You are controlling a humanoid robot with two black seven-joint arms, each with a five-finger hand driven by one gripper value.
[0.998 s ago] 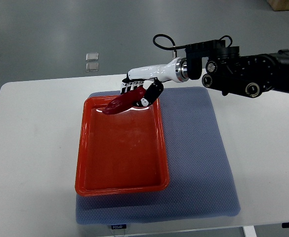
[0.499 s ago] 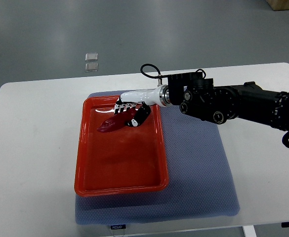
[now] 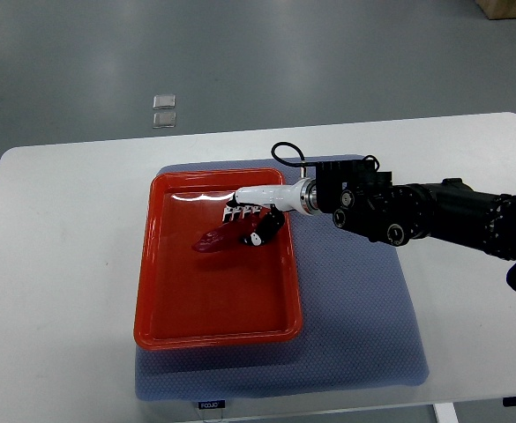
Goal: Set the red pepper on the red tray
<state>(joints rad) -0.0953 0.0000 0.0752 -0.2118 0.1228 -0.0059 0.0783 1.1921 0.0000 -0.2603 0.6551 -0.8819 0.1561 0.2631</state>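
A dark red pepper (image 3: 216, 239) is low over the floor of the red tray (image 3: 156, 291), in the tray's upper middle; I cannot tell whether it touches the tray. My right hand (image 3: 249, 223) reaches in from the right and is shut on the pepper's right end, with its white and black fingers (image 3: 240, 211) curled over it. The left arm is not in view.
The tray lies on a blue-grey mat (image 3: 355, 317) on a white table (image 3: 55, 291). My dark right forearm (image 3: 416, 214) stretches across the mat to the picture's right edge. Two small clear squares (image 3: 163, 109) lie on the floor beyond the table.
My right hand has moved almost straight down, carrying the pepper lower into the tray. The forearm has dropped with it.
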